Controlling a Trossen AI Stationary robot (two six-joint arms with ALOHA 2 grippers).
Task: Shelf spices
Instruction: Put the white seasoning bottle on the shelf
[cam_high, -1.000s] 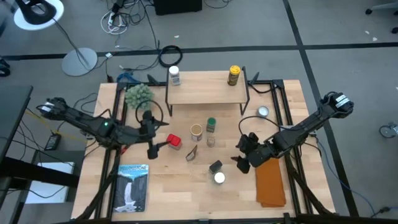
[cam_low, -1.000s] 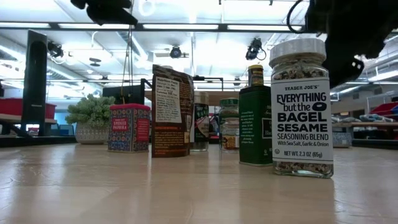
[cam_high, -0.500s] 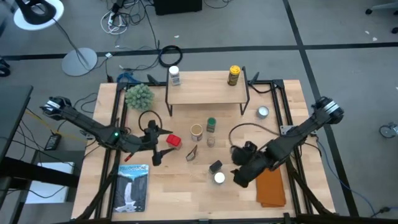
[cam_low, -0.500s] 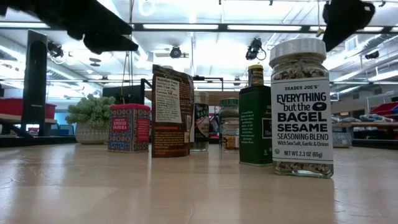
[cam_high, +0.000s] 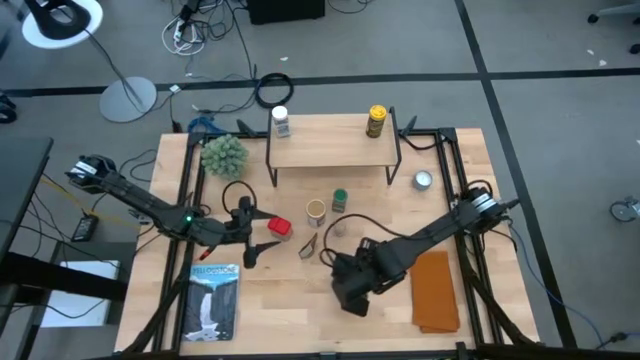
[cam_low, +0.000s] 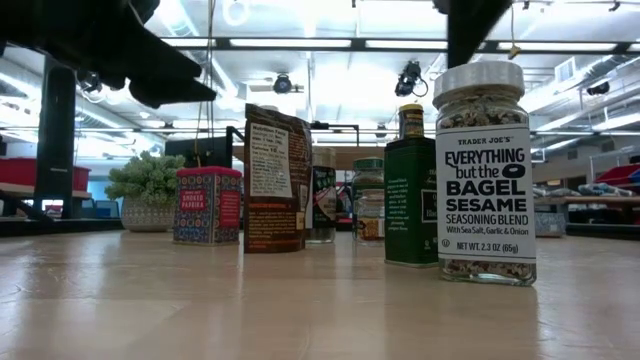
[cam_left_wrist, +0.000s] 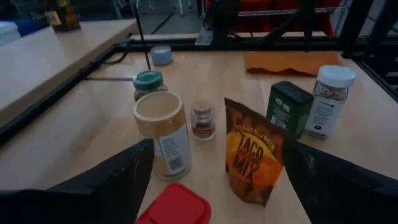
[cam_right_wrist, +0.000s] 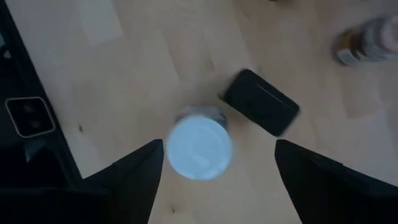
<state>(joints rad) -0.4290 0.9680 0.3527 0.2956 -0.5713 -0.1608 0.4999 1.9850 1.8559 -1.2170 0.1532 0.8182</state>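
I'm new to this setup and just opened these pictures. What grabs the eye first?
The right gripper hangs open right above a white-capped jar near the table's front, a black tin beside it. The left gripper, also open, faces a red tin and an orange packet.

Light-wood table (cam_high: 280, 310) with shelf (cam_high: 330, 146), spice jars (cam_high: 339, 201), booklet (cam_high: 213, 299), orange cloth (cam_high: 436, 291), plant (cam_high: 223, 153).
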